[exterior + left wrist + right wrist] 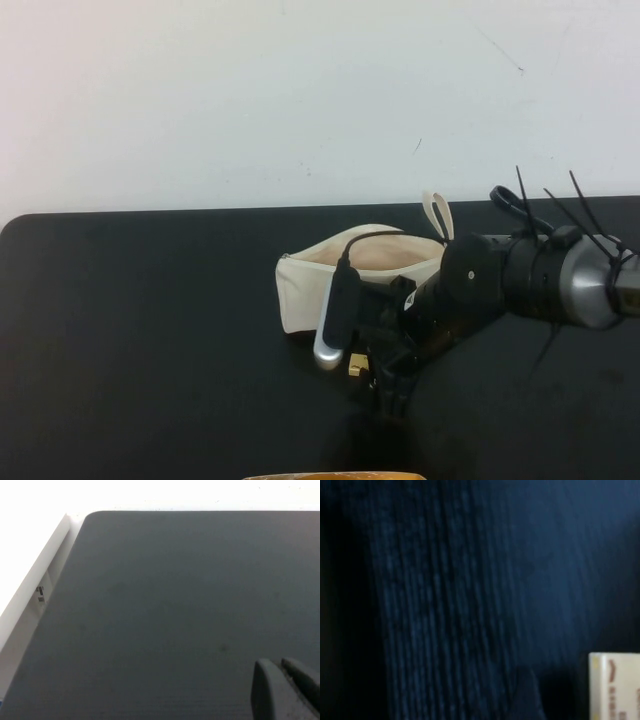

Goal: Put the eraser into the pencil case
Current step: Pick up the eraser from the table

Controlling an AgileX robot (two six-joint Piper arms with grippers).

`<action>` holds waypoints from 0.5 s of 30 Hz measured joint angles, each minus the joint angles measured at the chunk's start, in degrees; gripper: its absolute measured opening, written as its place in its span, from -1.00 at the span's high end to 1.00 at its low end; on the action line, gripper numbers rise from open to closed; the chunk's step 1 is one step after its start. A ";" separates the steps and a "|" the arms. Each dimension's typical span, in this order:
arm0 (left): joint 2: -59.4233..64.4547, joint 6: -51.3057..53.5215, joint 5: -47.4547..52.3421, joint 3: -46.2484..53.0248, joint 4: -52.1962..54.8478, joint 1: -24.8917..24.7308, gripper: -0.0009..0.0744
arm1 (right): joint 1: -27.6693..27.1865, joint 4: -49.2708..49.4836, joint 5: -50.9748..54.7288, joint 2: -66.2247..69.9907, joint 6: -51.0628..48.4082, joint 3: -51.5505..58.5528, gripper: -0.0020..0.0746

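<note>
The pencil case (305, 285) is a cream-white fabric pouch lying on the black table, its top open and showing pale lining, with a loop strap (437, 215) at its right end. The eraser (355, 368) is a tiny pale-yellow block on the mat just in front of the pouch. It also shows in the right wrist view (615, 687), with reddish-brown printed marks. My right gripper (387, 385) points down at the mat right beside the eraser, on its right. My left gripper (280, 672) is shut and empty over bare mat, out of the high view.
The right arm (540, 275) reaches in from the right, and its wrist camera housing (335, 325) hangs in front of the pouch. The black mat (150, 330) ends at a white wall behind. A yellowish edge (335, 476) shows at the bottom of the high view.
</note>
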 joint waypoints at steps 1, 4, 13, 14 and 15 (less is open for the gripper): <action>0.00 0.00 0.00 0.00 0.00 0.00 0.98 | 0.00 0.11 -0.51 0.02 0.00 0.00 -0.31; 0.00 -0.11 0.00 0.00 0.00 0.00 0.98 | 0.00 0.11 -1.49 0.02 0.00 0.00 -0.31; 0.00 -0.11 0.00 0.00 0.00 0.00 0.98 | 0.00 0.83 -1.96 0.12 0.00 0.00 -0.17; 0.00 -0.11 0.00 0.00 0.00 0.00 0.98 | 0.00 0.83 -1.96 0.11 0.00 0.00 -0.16; 0.00 -0.11 0.00 0.00 0.00 0.00 0.98 | 0.00 0.94 -1.96 0.23 0.00 0.00 -0.15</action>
